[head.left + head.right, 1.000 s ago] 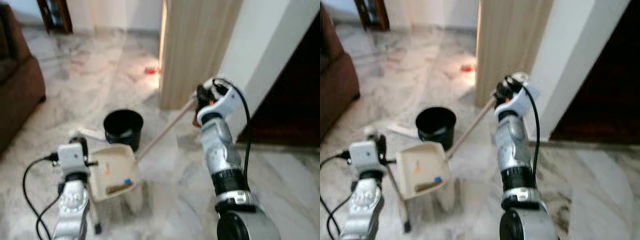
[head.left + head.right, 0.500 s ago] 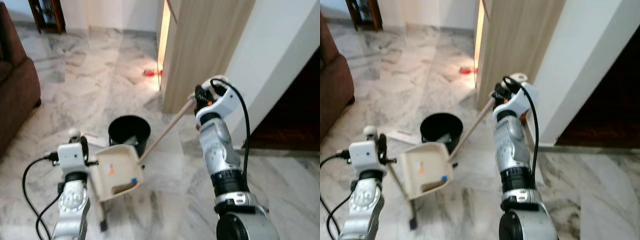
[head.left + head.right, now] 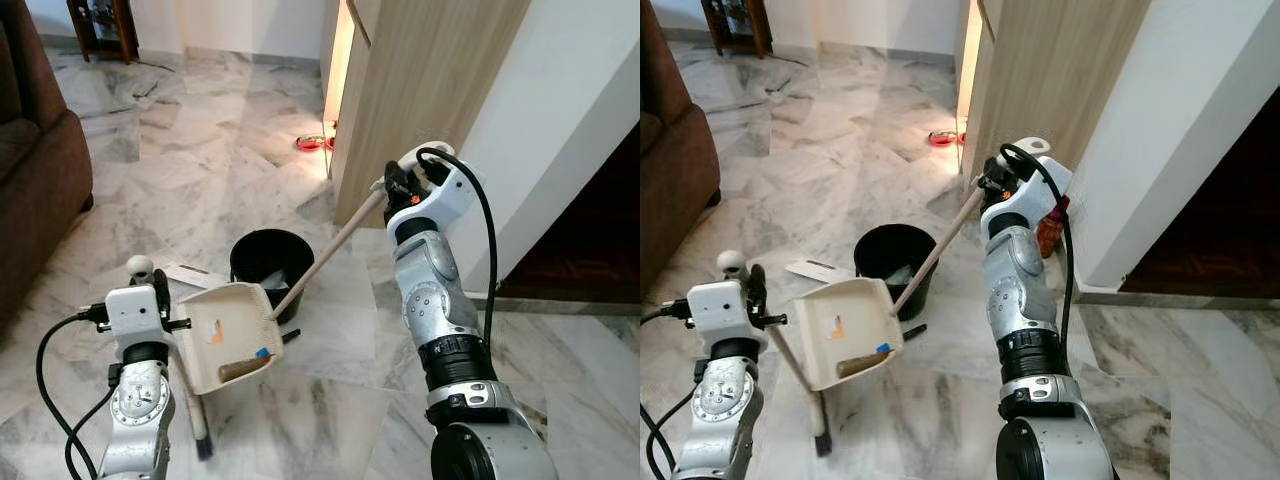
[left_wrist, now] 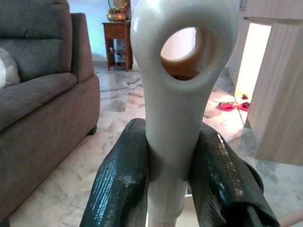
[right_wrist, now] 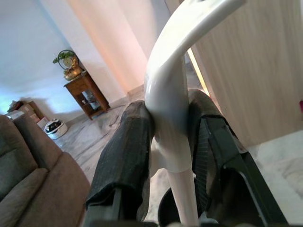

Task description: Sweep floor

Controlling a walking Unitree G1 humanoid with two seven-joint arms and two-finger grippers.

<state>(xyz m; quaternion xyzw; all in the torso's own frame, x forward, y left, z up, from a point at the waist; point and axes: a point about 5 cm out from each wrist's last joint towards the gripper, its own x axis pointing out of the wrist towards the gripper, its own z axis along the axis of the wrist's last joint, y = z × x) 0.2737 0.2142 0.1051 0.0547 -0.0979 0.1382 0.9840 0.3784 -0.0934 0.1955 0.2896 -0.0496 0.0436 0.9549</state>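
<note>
Left end effector (image 4: pixel 165 179) is pinching the broom handle (image 4: pixel 182 80), right end effector (image 5: pixel 173 142) pinching the dustpan handle (image 3: pixel 935 250). Dustpan (image 3: pixel 228 335) with crumbs hangs just beside the black bucket (image 3: pixel 265 265). We'd tip it slowly over the rim, broom kept clear.

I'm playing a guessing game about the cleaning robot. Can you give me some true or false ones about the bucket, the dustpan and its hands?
1. The black bucket is lying tipped on its side. False: it stands upright on the marble floor.
2. The dustpan has bits of rubbish in it. True.
3. The left gripper is open. False: it clamps a white handle.
4. The right gripper grips a white-topped stick. True.
5. The sofa is bright green. False: it is brown.
</note>
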